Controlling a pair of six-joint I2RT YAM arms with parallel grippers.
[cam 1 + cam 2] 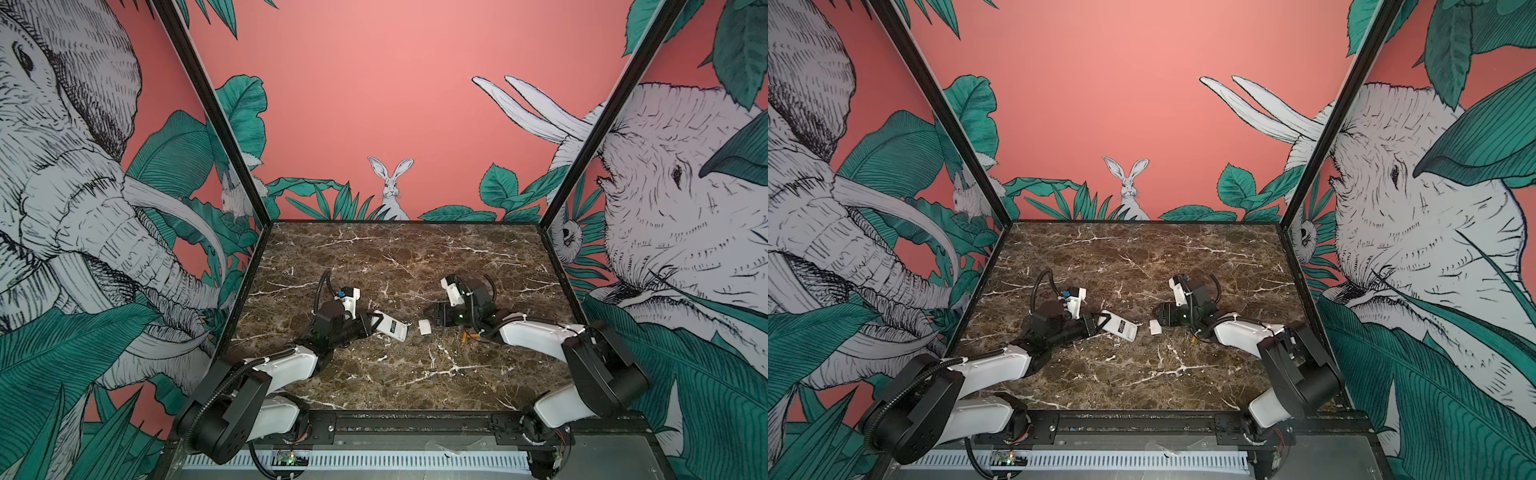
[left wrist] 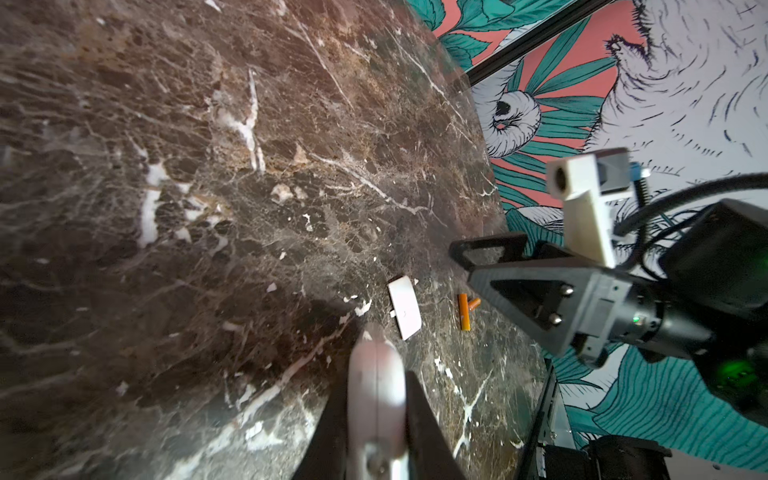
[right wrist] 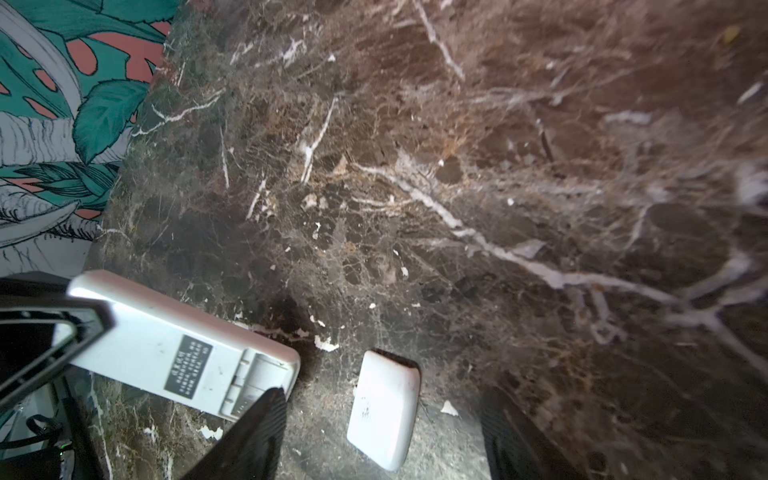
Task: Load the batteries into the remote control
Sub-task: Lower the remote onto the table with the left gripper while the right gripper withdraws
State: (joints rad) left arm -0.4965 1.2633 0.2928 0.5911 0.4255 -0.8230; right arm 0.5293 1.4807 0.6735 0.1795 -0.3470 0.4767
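Left end effector (image 1: 376, 320) on white remote (image 1: 395, 328)

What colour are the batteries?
Orange. The batteries show best in the left wrist view.

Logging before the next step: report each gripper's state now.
Left gripper: closed, holding the remote control.
Right gripper: open, holding nothing; the battery cover lies on the table, clear of its fingers.

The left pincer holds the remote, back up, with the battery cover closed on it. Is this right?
No. The cover is off and lies on the table beside the remote, as the right wrist view shows. The left pincer does hold the remote, back up.
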